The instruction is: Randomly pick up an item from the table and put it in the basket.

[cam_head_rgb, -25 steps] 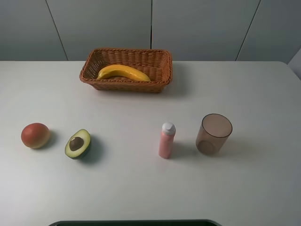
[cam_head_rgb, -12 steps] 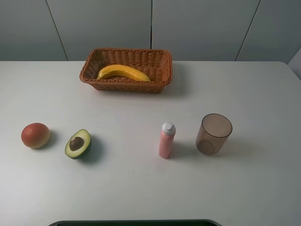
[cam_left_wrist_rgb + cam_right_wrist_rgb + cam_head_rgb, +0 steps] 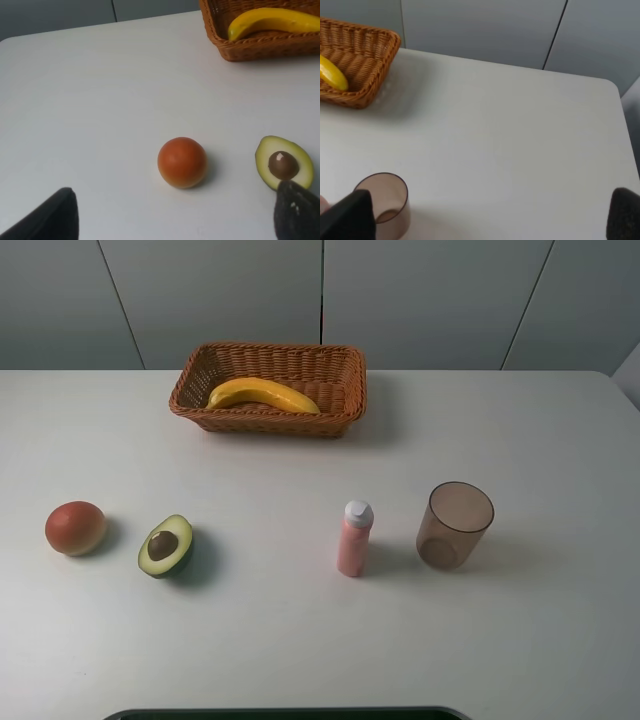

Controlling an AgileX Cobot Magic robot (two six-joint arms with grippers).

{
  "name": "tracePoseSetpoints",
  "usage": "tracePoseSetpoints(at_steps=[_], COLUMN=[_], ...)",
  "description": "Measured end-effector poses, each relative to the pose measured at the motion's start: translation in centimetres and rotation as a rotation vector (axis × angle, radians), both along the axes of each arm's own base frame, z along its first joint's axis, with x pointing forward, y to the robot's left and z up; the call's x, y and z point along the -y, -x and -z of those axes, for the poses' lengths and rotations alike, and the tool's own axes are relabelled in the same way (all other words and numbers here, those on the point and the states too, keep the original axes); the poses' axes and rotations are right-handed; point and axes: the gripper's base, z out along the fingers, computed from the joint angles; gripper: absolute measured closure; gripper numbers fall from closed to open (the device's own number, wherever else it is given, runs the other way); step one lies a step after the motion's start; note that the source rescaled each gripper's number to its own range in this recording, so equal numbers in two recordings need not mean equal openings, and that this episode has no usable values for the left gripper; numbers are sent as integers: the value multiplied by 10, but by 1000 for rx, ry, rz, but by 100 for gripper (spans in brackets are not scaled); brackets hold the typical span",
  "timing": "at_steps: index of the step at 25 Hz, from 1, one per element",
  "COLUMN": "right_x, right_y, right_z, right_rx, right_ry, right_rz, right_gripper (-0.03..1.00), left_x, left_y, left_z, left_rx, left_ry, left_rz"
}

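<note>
The yellow banana point(image 3: 262, 394) lies inside the orange-brown wicker basket point(image 3: 270, 423) at the back of the white table point(image 3: 300, 640). It also shows in the left wrist view point(image 3: 272, 21) and, partly, in the right wrist view point(image 3: 331, 74). Neither arm shows in the exterior high view. My left gripper point(image 3: 175, 220) is open and empty, with its fingertips point(image 3: 50, 215) wide apart above the front left of the table. My right gripper point(image 3: 485, 220) is open and empty over the front right, its fingertips point(image 3: 347, 217) wide apart.
A red-orange round fruit point(image 3: 75, 527) and a halved avocado point(image 3: 166, 546) lie at the front left. A pink bottle point(image 3: 354, 538) and a translucent brown cup point(image 3: 455, 525) stand right of the middle. A dark edge point(image 3: 280, 713) runs along the table's front.
</note>
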Motion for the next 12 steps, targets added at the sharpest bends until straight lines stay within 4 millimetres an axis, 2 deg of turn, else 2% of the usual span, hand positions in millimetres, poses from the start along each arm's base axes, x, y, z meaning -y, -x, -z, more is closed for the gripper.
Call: tracePoseSetpoints(at_steps=[5,12], right_x=[2,3], right_y=[19,27], right_z=[34,74], right_rx=[31,8], right_ry=[-12,-50], right_rz=[53,102], right_gripper=[-3,-3], left_x=[0,0], left_y=[0,0], left_z=[0,0], left_rx=[0,0], left_ry=[0,0], left_rz=[0,0])
